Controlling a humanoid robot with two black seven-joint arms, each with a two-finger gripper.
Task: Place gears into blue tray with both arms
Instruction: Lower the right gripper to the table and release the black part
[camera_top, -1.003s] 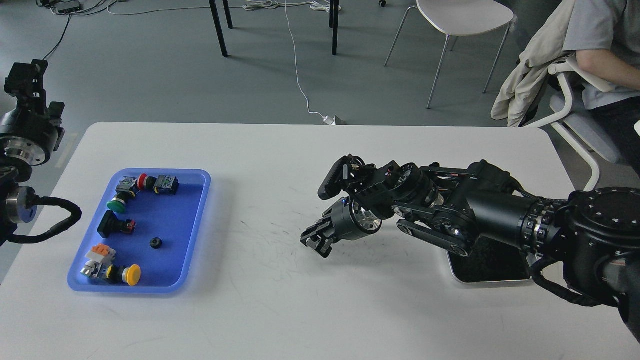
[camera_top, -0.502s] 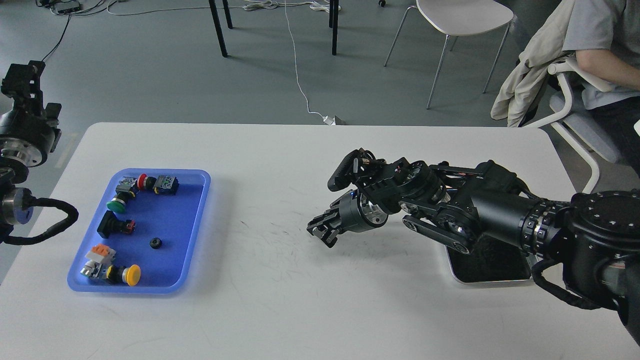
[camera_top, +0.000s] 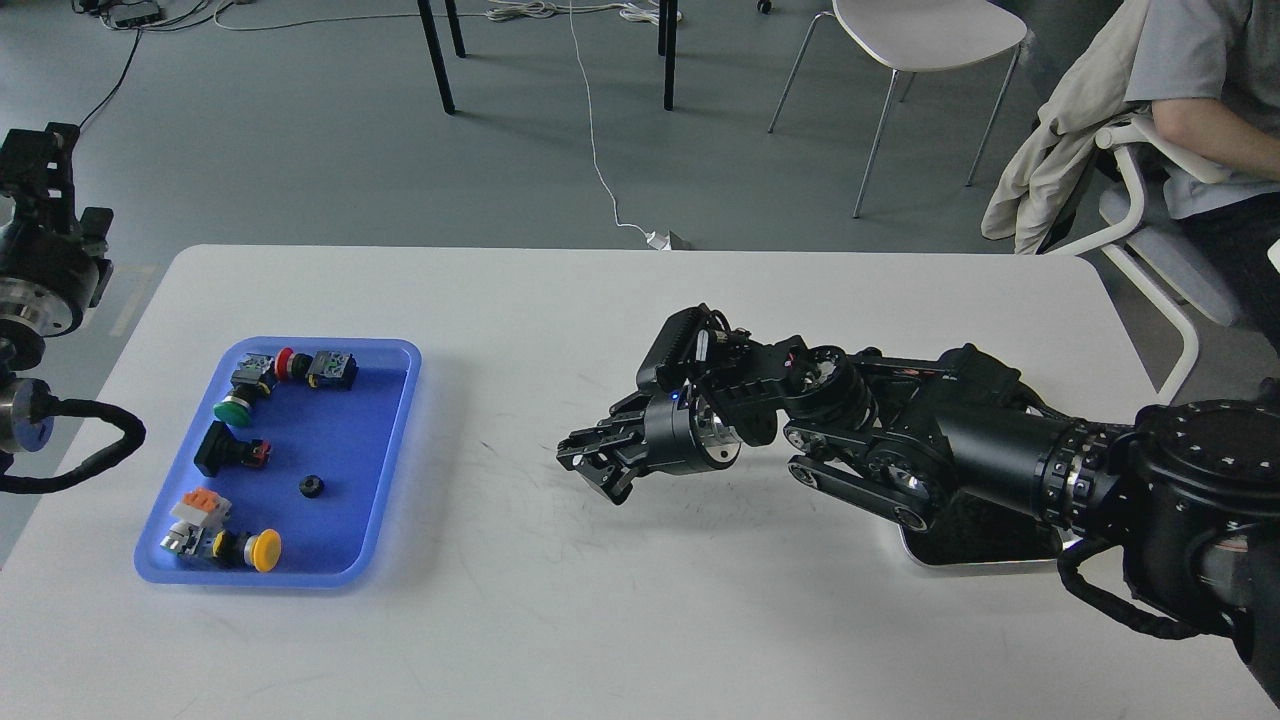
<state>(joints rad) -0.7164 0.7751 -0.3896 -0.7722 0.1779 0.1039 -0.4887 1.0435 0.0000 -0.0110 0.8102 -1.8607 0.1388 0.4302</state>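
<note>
Head view: right pincer (camera_top: 592, 468) looks closed, possibly on something hidden; left pincer (camera_top: 30, 150) state unclear.

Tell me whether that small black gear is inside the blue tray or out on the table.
Inside. The gear lies flat on the floor of the blue tray, within its rim, right of the black switch and above the yellow push-button, touching neither.

Black arms (camera_top: 960, 440), silver joints, looped black cables.
</note>
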